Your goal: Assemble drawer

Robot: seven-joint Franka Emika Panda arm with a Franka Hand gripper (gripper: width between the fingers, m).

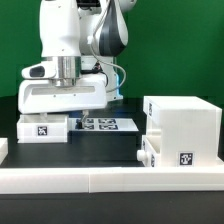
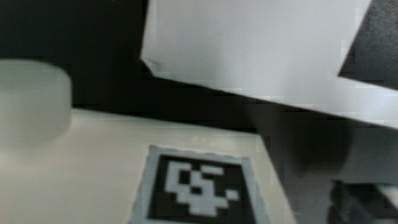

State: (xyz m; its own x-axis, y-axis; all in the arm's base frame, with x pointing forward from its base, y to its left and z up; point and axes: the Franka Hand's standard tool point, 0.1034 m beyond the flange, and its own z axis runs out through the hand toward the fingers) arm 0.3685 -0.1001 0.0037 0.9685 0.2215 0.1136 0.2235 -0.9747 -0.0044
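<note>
The large white drawer housing (image 1: 185, 128) stands at the exterior view's right, with a tag on its front. A small white tray (image 1: 41, 128) with a tag lies at the left. A second small white piece (image 1: 149, 150) sits against the housing's lower left side. My gripper (image 1: 85, 105) hangs low, over the right wall of the left tray. The wrist view is blurred and very close. It shows a tagged white surface (image 2: 196, 185) and a white panel (image 2: 249, 50) beyond it. I cannot make out how the jaws stand.
The marker board (image 1: 103, 124) lies flat on the black table behind the gripper. A white rim (image 1: 70, 178) runs along the table's front. A green wall is behind the arm.
</note>
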